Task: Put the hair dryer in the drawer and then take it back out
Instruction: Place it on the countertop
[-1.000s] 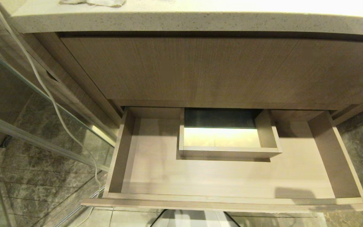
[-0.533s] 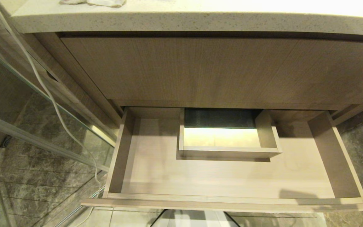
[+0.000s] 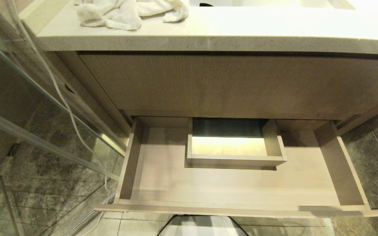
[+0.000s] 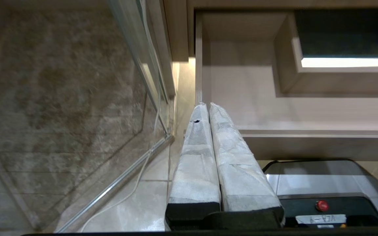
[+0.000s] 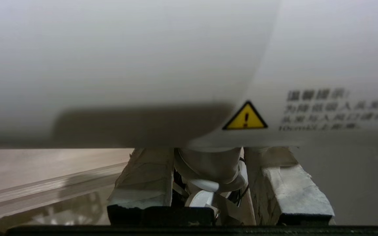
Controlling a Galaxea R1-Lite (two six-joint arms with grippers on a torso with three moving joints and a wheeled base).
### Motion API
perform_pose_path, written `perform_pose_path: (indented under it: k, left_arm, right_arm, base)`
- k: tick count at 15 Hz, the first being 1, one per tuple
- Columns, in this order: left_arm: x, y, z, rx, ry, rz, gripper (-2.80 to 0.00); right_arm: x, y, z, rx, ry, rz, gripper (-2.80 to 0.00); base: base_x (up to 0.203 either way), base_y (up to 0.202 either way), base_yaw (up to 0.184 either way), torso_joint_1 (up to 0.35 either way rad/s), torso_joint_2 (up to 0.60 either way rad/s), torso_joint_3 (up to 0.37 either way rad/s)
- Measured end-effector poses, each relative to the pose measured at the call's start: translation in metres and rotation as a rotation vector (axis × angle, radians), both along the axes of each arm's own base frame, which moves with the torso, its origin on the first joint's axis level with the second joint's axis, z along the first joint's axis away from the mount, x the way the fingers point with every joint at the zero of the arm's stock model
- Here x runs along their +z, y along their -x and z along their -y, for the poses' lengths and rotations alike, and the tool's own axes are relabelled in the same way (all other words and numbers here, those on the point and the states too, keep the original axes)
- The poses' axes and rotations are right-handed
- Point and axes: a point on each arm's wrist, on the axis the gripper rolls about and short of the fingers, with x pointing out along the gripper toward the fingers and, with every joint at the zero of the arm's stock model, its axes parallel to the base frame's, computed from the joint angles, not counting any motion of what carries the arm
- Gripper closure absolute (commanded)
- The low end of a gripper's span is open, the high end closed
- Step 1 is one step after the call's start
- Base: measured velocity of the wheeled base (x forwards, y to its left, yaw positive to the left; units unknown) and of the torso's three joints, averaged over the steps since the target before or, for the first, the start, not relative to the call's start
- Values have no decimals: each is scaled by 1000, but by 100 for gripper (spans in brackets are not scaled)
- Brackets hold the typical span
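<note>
Dryer point(image 5: 136, 65) fills my right wrist view, white body right up against the lens, so close I can't judge its full shape. Right gripper point(image 5: 208, 170) is clamped on it: taped fingers point(image 5: 149, 177) sit either side of a narrower white part that runs down from the big body toward the wrist, so that part lies along the fingers and the wide body sits across their tips. Yellow warning triangle point(image 5: 245, 116) and some printed lines show on the body; I can't see the grille or tell which way the barrel points. Pale wood surface point(image 5: 44, 164) shows under the dryer on one side, but I can't tell how near it is. Head view shows neither arm and no dryer. Drawer point(image 3: 235, 186) is pulled out under the tall front panel point(image 3: 235, 82), with nothing on its floor, boxed cut-out point(image 3: 231, 154) at mid-back. White towel point(image 3: 126, 13) is bunched on the counter point(image 3: 241, 32) at the left end. Thin pale cable point(image 3: 67, 108) hangs down by the glass panel point(image 3: 18, 98) on the left over dark stone tile. Left gripper point(image 4: 208, 106), fingers pressed together holding nothing, hangs just outside the drawer's left front corner, tips level with its front edge, above the robot base point(image 4: 320, 196).
</note>
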Motion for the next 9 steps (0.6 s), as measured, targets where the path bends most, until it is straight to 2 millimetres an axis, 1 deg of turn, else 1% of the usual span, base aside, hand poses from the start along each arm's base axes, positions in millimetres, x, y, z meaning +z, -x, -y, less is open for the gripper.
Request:
perform_pose_path:
  k: [2,5,9]
  left_arm:
    - [0,0,0,0,0,0,0]
    - [0,0,0,0,0,-1,0]
    - [0,0,0,0,0,1,0]
  right_arm:
    - [1,1,0,-4,4,9,0]
    - [1,1,-1,0,4,10,0]
    - [2,1,0,1,7,13,0]
  base:
    - [0,0,0,281,-530,-195]
    - [0,0,0,477,-523,-217]
    - [0,0,0,353,-571,-238]
